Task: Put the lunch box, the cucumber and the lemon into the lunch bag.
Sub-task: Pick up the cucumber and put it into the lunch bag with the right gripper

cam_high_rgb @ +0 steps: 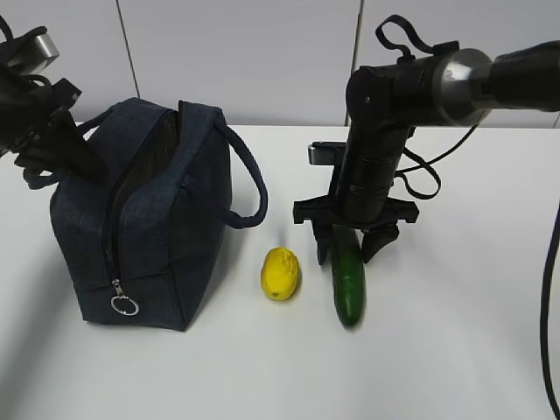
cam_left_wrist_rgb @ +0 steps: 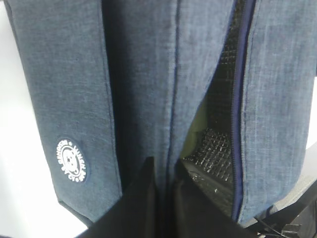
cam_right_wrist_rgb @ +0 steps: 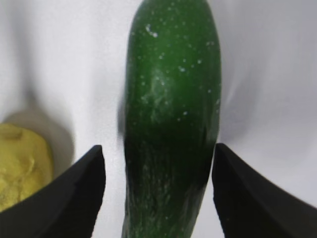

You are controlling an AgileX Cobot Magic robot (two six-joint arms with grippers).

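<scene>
Right gripper sits over the cucumber on the table, jaws open, one each side, not yet touching. Left gripper, jaws closed, pinches the bag edge, holding the mouth open. Lemon lies just beside; a skewed close could roll that glossy cucumber away or nudge the lemon.
</scene>
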